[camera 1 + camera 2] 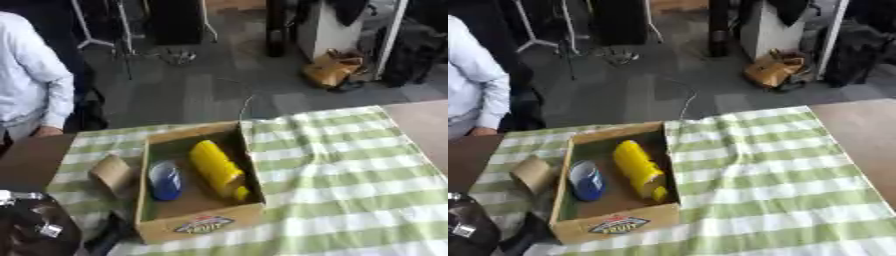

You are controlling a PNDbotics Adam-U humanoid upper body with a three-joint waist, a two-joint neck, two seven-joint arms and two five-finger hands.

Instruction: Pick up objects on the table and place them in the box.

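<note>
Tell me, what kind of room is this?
Probably a lab or workshop: a table with a green checked cloth holds a cardboard box, and metal stands and bags sit on grey carpet behind it.

A cardboard box (614, 226) sits open on a green-and-white checked cloth (763, 185), its printed front wall facing the camera. Inside lie two items side by side: a yellow bottle-shaped object (636, 169) set lengthwise, and a blue object (586, 181) to its left, just beside it. A cardboard tube lies outside the box on the left. At the lower left corner a black rounded robot part (467, 227) shows; no fingers can be made out on it. Bare brown tabletop (859, 127) shows at the right beyond the cloth.
</note>
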